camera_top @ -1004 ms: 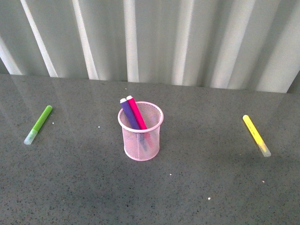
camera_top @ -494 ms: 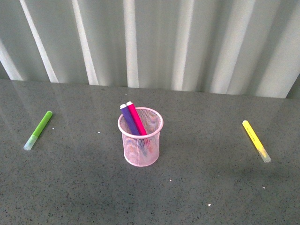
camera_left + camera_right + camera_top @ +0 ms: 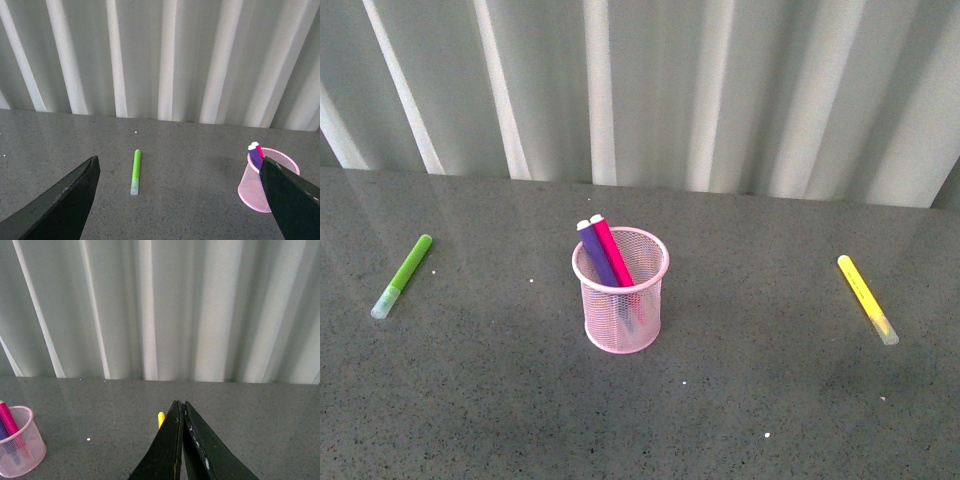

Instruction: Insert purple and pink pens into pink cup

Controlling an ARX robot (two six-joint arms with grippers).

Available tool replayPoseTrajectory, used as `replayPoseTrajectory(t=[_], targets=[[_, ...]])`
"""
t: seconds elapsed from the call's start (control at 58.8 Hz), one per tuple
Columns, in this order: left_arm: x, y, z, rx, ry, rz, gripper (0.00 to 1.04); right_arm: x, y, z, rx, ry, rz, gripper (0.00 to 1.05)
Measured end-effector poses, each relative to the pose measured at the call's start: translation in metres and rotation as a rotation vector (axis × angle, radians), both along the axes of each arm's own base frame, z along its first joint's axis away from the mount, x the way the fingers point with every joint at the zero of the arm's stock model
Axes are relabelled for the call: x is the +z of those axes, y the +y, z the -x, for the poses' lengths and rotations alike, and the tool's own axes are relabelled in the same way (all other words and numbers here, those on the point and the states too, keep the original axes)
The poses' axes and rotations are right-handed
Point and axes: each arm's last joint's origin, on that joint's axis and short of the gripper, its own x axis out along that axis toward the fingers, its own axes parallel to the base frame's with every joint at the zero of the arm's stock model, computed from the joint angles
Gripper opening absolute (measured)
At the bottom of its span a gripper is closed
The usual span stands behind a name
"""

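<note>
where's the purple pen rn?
Front view: purple pen stands tilted inside the pink cup at table centre, beside the pink pen.

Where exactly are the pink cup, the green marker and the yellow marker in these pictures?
pink cup point(image 3: 620, 322): front view, on its mesh wall, below the rim.
green marker point(image 3: 407, 267): front view, middle of its lime barrel, lying on the table.
yellow marker point(image 3: 860, 285): front view, middle of its yellow barrel.

1 pink mesh cup point(image 3: 620, 300), 2 pens in it: 1 purple point(image 3: 597, 254), 1 pink point(image 3: 613, 250), 1 green marker point(image 3: 402, 275), 1 yellow marker point(image 3: 866, 298), 4 markers total
</note>
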Motion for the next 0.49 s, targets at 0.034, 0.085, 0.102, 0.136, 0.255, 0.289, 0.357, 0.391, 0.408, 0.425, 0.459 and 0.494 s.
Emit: replayPoseTrajectory(t=[0.034, 0.085, 0.102, 0.136, 0.255, 0.289, 0.357, 0.391, 0.408, 0.425, 0.459, 0.494], targets=[[0.0, 0.0, 0.0, 0.0, 0.0, 0.0, 0.98, 0.0, 0.0, 0.001, 0.0, 0.0, 0.0, 0.03], [0.0, 0.0, 0.0, 0.0, 0.001, 0.0, 0.98, 0.0, 0.0, 0.002, 0.0, 0.0, 0.0, 0.03], [0.0, 0.0, 0.0, 0.0, 0.0, 0.0, 0.98, 0.0, 0.0, 0.003, 0.0, -0.001, 0.0, 0.03], [0.0, 0.0, 0.0, 0.0, 0.0, 0.0, 0.98, 0.0, 0.0, 0.003, 0.0, -0.001, 0.0, 0.03], [0.0, 0.0, 0.0, 0.0, 0.0, 0.0, 0.98, 0.0, 0.0, 0.006, 0.0, -0.001, 0.0, 0.03], [0.0, 0.0, 0.0, 0.0, 0.0, 0.0, 0.98, 0.0, 0.0, 0.007, 0.0, -0.001, 0.0, 0.03], [0.0, 0.0, 0.0, 0.0, 0.0, 0.0, 0.98, 0.0, 0.0, 0.008, 0.0, -0.001, 0.0, 0.03], [0.0, 0.0, 0.0, 0.0, 0.0, 0.0, 0.98, -0.001, 0.0, 0.01, 0.0, 0.001, 0.0, 0.03], [0.0, 0.0, 0.0, 0.0, 0.0, 0.0, 0.98, -0.001, 0.0, 0.011, 0.0, 0.005, -0.001, 0.03], [0.0, 0.0, 0.0, 0.0, 0.0, 0.0, 0.98, -0.003, 0.0, 0.012, 0.0, 0.02, -0.001, 0.03], [0.0, 0.0, 0.0, 0.0, 0.0, 0.0, 0.98, -0.005, 0.0, 0.016, 0.0, 0.036, -0.001, 0.03], [0.0, 0.0, 0.0, 0.001, 0.0, 0.0, 0.98, -0.005, 0.0, 0.017, -0.001, 0.027, -0.001, 0.03]])
